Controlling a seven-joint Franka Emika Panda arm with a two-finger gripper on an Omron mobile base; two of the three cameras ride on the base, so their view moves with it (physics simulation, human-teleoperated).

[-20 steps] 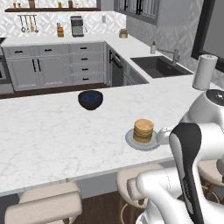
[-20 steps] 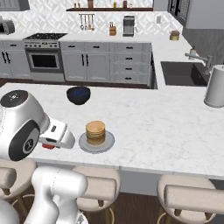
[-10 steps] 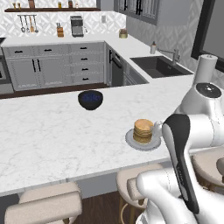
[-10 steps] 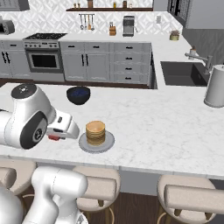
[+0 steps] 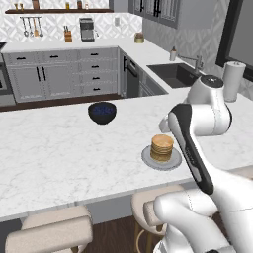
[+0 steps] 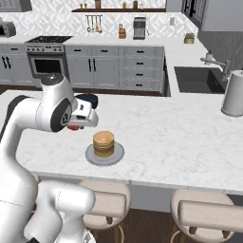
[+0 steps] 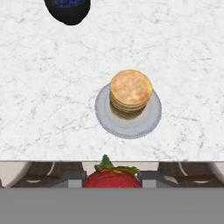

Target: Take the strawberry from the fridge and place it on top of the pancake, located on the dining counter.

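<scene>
On the wide white marble-look dining surface [image 5: 59, 148] with faint grey veins there is one stack of golden-brown round pancakes [image 7: 130, 92], one flat round grey plate [image 7: 151, 114] beneath the stack, and one dark blue round bowl [image 5: 102, 112] well apart from the plate, farther from the stools. Three round beige padded stools [image 6: 207, 214] stand along the near edge of the surface in the right base view. One tall white cylindrical paper towel roll [image 6: 233, 93] stands on the surface far to the side of the plate, near the dark sink. The two-finger claw [image 7: 112, 176] of the white arm is pinched onto one small red strawberry [image 7: 112, 177] with a green leafy cap, its dark tips pressed against the fruit's two sides. In the right base view the claw hangs above the surface just beside the plate, between it and the bowl, with a bit of red showing under the hand; the strawberry is in the air, clear of the pancakes and not touching them. No writing or label can be read on any of these things.
</scene>
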